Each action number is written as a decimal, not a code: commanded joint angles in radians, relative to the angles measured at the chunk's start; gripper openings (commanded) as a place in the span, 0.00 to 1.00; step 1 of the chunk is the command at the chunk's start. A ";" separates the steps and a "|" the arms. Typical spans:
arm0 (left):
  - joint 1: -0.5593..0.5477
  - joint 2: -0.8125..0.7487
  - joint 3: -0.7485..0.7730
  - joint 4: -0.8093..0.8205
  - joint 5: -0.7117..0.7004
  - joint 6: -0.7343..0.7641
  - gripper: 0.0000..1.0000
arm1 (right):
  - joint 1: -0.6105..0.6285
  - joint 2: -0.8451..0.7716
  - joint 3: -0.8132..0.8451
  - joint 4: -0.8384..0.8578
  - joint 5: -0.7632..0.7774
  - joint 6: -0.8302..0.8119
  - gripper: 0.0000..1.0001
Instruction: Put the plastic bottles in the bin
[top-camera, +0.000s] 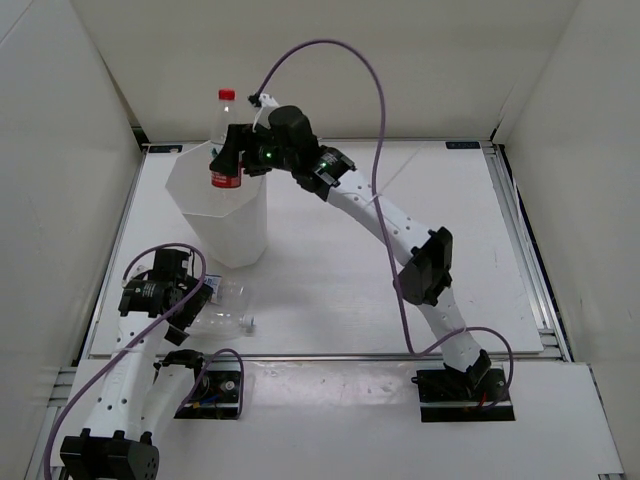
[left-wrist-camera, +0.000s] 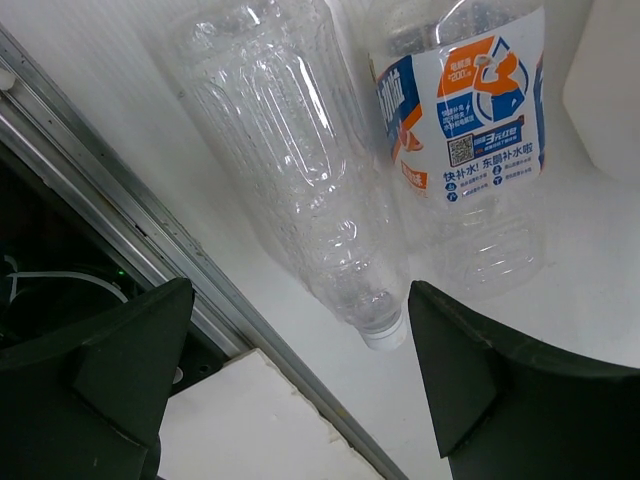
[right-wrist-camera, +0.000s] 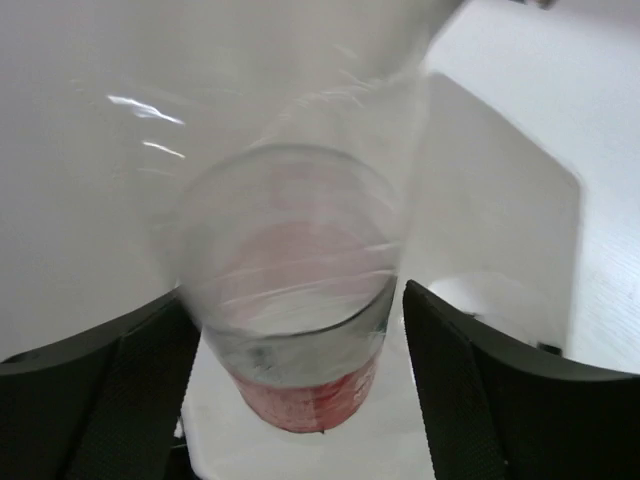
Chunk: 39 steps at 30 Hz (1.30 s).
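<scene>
Both arms are made of white tubes with chunky black joints. The right arm (top-camera: 385, 225) has a big black elbow block (top-camera: 428, 265) and a little green light (top-camera: 268, 155) near its wrist. The left arm (top-camera: 115, 385) is the same white and black. A thin purple cable (top-camera: 380, 110) loops along each arm. Each arm stands on a black base (top-camera: 465, 392). The small wires (top-camera: 492, 397) there may be red, but it is hard to tell. The jaws are dark, thick and wedge-shaped.

Top camera: high behind the arm bases, looking down over the whole table (top-camera: 330, 290). Left wrist: close, looking down past left gripper (left-wrist-camera: 300, 290) at unlabelled bottle (left-wrist-camera: 300, 170) and blue-white-label bottle (left-wrist-camera: 470, 130) just ahead. Right wrist: tight on red-label bottle (right-wrist-camera: 290, 250) inside right gripper (right-wrist-camera: 295, 295). Top view shares all three.
</scene>
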 joint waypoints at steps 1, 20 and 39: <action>-0.004 -0.008 -0.017 0.018 0.016 0.005 0.99 | 0.000 -0.045 0.031 0.058 0.070 -0.078 0.87; 0.033 -0.002 -0.176 0.113 0.014 -0.171 0.99 | 0.081 -0.739 -0.328 -0.176 0.287 -0.203 1.00; 0.062 -0.041 -0.068 0.048 0.089 -0.222 0.49 | 0.090 -0.972 -0.539 -0.281 0.346 -0.172 1.00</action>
